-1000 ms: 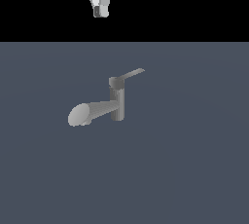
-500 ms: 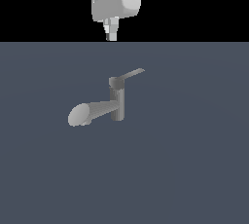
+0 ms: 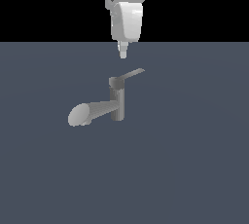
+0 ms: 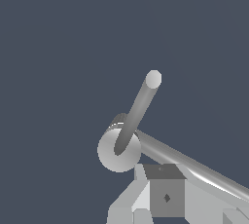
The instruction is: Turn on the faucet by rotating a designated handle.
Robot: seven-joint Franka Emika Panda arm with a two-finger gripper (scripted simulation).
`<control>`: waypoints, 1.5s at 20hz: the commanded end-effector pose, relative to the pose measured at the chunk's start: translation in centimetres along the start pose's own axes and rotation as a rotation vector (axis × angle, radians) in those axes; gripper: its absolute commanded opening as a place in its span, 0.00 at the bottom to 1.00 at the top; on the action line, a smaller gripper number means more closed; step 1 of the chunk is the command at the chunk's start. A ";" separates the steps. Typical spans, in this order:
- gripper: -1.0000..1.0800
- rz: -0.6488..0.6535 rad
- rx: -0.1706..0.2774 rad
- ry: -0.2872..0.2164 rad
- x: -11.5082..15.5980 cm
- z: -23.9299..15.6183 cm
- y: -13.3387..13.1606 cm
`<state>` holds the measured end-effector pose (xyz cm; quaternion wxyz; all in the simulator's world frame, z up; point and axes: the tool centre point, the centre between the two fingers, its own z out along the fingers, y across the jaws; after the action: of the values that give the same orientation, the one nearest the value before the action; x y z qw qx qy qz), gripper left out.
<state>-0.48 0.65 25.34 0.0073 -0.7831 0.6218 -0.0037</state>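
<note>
Small grey faucet point(image 3: 116, 102) stood mid-scene on plain dark blue-grey floor point(image 3: 194, 169); thick spout reached toward exterior view's left. Thin round handle point(image 3: 131, 75) stuck out from cap toward exterior view's right. Gripper point(image 3: 123, 53) hung above faucet, apart from handle, holding nothing; fingers looked close together, exact gap unclear. Handle judged rigid, light, smooth; best pushed sideways near free tip for leverage. Black void behind, no other objects

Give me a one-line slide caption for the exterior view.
Gripper hangs above the faucet, apart from the handle, which points to the exterior view's right.
</note>
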 end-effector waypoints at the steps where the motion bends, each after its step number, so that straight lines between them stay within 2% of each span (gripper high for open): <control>1: 0.00 0.068 -0.002 0.002 1.2 1.3 -0.8; 9: 0.00 0.262 -0.011 0.007 4.9 4.9 -2.7; 16: 0.00 0.374 -0.015 0.008 7.2 6.8 -3.4; 30: 0.00 0.397 -0.015 0.006 7.7 7.2 -3.5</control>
<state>4.77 -6.00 18.18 0.0000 -0.6449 0.7643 -0.0001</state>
